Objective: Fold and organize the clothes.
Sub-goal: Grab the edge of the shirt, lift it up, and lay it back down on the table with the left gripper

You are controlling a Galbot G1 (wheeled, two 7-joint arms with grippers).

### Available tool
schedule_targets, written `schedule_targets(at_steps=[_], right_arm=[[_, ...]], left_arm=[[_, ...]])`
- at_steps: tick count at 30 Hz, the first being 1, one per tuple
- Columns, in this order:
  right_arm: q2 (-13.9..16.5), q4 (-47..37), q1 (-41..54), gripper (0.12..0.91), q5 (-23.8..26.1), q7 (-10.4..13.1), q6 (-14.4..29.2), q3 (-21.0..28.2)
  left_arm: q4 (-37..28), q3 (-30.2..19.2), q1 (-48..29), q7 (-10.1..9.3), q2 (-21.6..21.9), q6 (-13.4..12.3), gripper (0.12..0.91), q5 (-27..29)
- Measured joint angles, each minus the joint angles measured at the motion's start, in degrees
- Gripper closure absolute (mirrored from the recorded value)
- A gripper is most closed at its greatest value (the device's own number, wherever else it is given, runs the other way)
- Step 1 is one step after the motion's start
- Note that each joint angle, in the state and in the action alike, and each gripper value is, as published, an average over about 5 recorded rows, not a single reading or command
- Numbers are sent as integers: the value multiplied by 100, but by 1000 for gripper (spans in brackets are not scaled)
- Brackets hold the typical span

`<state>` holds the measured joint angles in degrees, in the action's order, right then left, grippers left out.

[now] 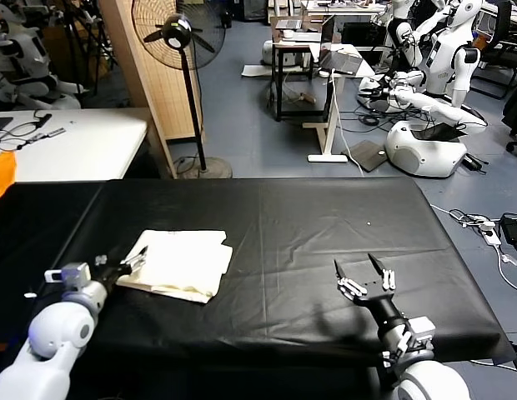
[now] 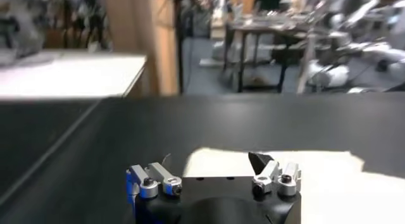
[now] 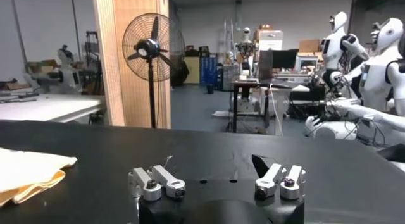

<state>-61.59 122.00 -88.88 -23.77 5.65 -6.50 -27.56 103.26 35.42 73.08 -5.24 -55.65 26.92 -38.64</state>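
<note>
Shirt folded at lower left of the table, both grippers open

Shirt (image 1: 181, 264): one cream, pale-yellow garment of thin soft fabric, plain and without print. In the head view it lies in the lower-left part of the frame as a flat, roughly rectangular packet of several layers. The stacked edges show along its lower side, and a small notch breaks the outline at the upper right corner. Its long axis runs from left to right of the frame, slightly tilted against the table edge. In the right wrist view the layered cream edge shows at the far left of the frame, soft and rounded.

Table cover (image 1: 325, 225): black, smooth, faintly wrinkled sheet over the whole work surface, with a dull sheen.

Left gripper (image 1: 132, 264): at the lower left of the head view, at the left edge of the shirt. Its fingers stand apart; whether they touch the fabric cannot be told. The left wrist view shows the cream cloth just beyond the fingertips, with nothing held between them.

Right gripper (image 1: 363, 278): lower right of the head view, over bare black cover, well apart from the shirt. Its dark pointed fingers are spread wide and hold nothing.

Surroundings: a standing fan (image 1: 178, 33) with a round wire cage beyond the table at upper left, beside a pale wooden panel (image 1: 146, 58).
</note>
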Motion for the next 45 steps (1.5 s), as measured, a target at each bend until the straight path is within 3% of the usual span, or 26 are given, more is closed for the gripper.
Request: schedule_targets(at_steps=[6, 9, 17, 20, 28, 38, 45], right_arm=[[-32, 8, -47, 227, 1, -2, 11, -20], [-42, 10, -49, 227, -2, -1, 12, -31], [-43, 18, -3, 227, -27, 10, 10, -46], [-52, 19, 36, 227, -27, 8, 7, -5], [-88, -30, 170, 227, -35, 18, 7, 120], [-126, -34, 206, 227, -62, 23, 33, 180], [-133, -2, 103, 227, -67, 15, 90, 128]], left_arm=[[-136, -54, -80, 87, -2, 28, 236, 66], [-178, -86, -104, 131, 7, 83, 312, 63], [-120, -89, 7, 250, 9, 276, 754, 4], [-136, -61, -8, 257, 19, 222, 862, 16], [-544, 227, -223, 350, 296, -53, 871, 267], [-1922, 744, -607, 664, 1260, -312, 871, 709], [-2108, 812, -629, 562, 1685, -260, 871, 781]])
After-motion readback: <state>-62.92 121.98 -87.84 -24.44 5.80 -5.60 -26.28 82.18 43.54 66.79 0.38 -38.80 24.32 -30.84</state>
